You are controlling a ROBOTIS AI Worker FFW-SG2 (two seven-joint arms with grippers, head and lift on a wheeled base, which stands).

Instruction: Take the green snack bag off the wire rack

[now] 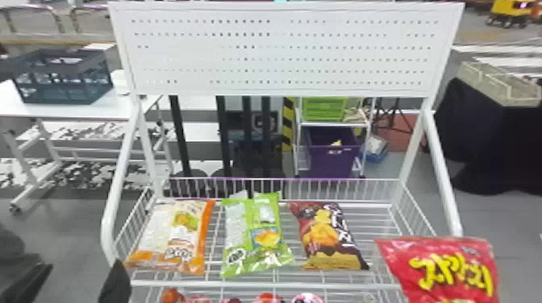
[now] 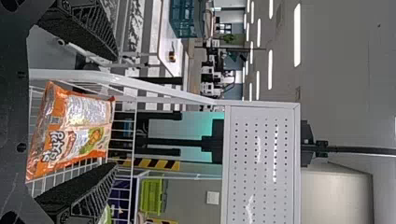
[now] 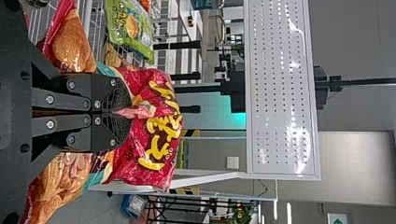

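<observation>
Right gripper (image 3: 114, 112): fingers closed together, pinching a red snack bag (image 1: 447, 270) with yellow lettering. Left gripper (image 1: 84, 266): fingers spread wide, empty, at the rack's near left corner.

Wire rack (image 1: 266, 283): white, open wire shelf with low wire sides, white perforated panel (image 1: 278, 52) above. On the shelf, left to right: orange-and-white bag (image 1: 177, 235); green snack bag (image 1: 258, 241), middle place, lying on the wires; dark red-brown bag (image 1: 328, 235). More red packets below the front rail.

Room: grey floor; at left, white desk (image 1: 121, 112) bearing a dark crate (image 1: 60, 76); behind, green bin (image 1: 324, 108) above purple bin (image 1: 332, 155); long ceiling lights.

Green snack bag, appearance: bright green, glossy, wrinkled, yellow chip picture, pale patches, white marks toward its near end.
</observation>
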